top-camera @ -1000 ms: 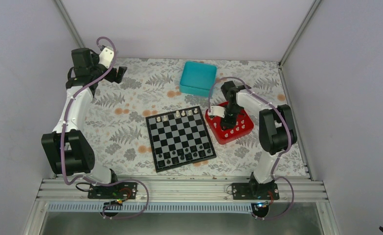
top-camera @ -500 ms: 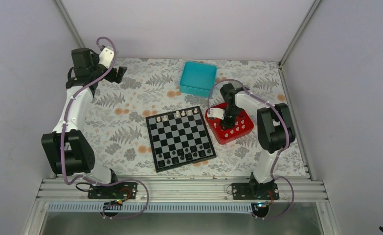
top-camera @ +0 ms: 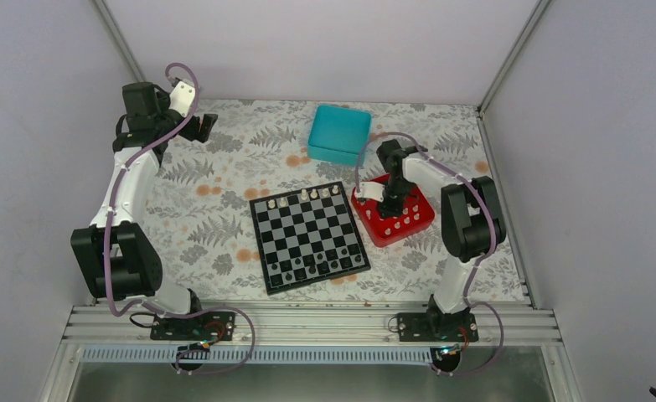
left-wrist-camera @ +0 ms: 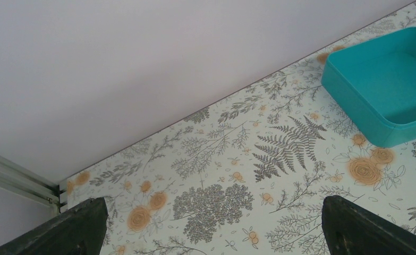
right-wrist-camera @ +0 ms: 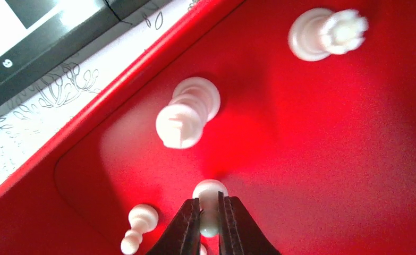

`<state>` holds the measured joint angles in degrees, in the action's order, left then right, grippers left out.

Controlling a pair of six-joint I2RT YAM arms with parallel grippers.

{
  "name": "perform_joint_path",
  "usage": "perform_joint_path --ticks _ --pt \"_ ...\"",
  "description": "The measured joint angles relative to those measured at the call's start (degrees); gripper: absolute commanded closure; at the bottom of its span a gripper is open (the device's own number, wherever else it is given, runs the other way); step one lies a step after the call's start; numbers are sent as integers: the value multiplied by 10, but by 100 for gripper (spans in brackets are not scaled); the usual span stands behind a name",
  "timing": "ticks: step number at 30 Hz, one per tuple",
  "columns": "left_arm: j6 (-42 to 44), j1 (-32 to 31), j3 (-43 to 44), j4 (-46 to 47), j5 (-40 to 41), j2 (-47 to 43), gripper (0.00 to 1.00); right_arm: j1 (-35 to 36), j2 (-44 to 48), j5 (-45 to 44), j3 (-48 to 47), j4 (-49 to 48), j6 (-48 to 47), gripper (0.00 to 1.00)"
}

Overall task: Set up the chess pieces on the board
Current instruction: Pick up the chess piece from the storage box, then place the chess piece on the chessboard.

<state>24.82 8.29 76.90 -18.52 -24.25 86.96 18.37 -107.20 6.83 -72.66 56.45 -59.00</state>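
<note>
I had the right claw (right-wrist-camera: 209,211) down in the red tray (right-wrist-camera: 328,159), closed on a small white piece (right-wrist-camera: 210,196). Both fingers touched it, one on each side, with its round end poking out past the tips. I could not tell whether it stood or lay on the tray floor. It sat near the tray wall that faced the board (top-camera: 309,237).

Three more white pieces showed in the right wrist view. A bigger one (right-wrist-camera: 187,118) stood upright just beyond the held piece. A crowned one (right-wrist-camera: 328,34) was farther off, and a pawn (right-wrist-camera: 137,227) stood just left of the fingers.

From above, the tray sat just beside the board's far right corner, and the arm hid the grip itself. A part row of white pieces (top-camera: 303,196) stood along the board's far edge. Dark pieces (top-camera: 317,266) stood along its near edge.

The left claw (top-camera: 207,127) hung raised over the far left of the table (top-camera: 215,209), jaws spread wide with nothing between them. Its camera looked across the flowered cloth toward the teal box (left-wrist-camera: 386,90).
</note>
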Motion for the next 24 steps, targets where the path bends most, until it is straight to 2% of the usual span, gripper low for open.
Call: perform_joint_path --ticks 5,10,16,24 --pt "0 0 0 0 0 0 0 3 11 -11 -42 31 2 91" --pt "0 0 0 0 -3 0 0 20 15 -32 -125 66 5 90" --pt "0 0 0 0 -9 0 0 75 12 -46 -222 93 6 90" --pt "0 0 0 0 -13 0 0 150 -67 -36 -264 91 6 90"
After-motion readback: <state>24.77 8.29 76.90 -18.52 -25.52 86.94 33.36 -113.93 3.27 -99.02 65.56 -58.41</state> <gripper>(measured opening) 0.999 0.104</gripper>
